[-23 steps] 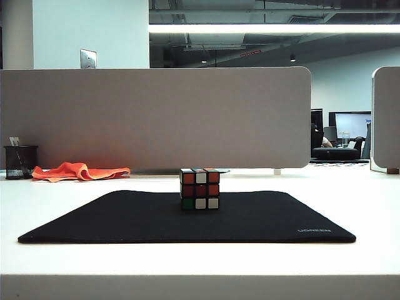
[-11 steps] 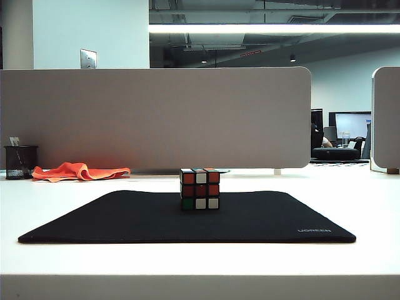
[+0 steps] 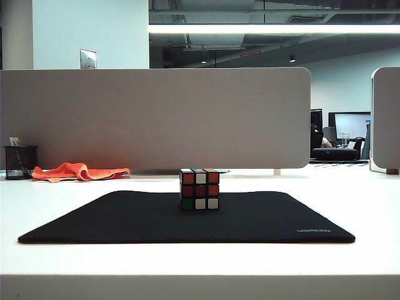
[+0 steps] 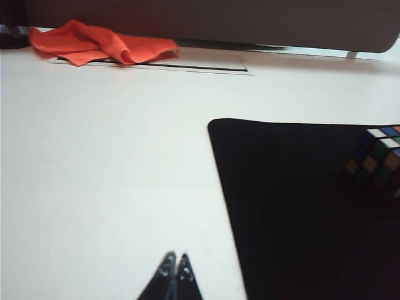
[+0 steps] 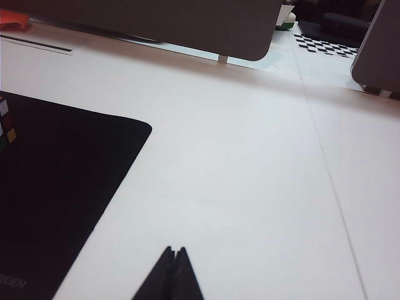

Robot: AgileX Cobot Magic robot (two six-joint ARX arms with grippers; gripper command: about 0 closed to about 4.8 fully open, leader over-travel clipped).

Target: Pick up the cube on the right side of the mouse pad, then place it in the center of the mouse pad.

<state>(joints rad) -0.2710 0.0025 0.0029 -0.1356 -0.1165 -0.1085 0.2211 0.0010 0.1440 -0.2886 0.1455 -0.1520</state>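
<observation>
In the exterior view, the cube (image 3: pixel 200 189) is seen standing on the mouse pad (image 3: pixel 125 219), near the middle of it and toward its far edge. An orange cloth (image 3: pixel 80 171) is seen behind the pad, off to the left of it. In the left wrist view, the left gripper (image 4: pixel 175 270) is pinched together with nothing in it, over the white table (image 4: pixel 112 187) beside the pad (image 4: pixel 300 212); the cube (image 4: pixel 379 160) sits on the pad. In the right wrist view, the right gripper (image 5: pixel 174 262) is also pinched together and holds nothing, over the table (image 5: pixel 250 175) beside the pad (image 5: pixel 56 187).
</observation>
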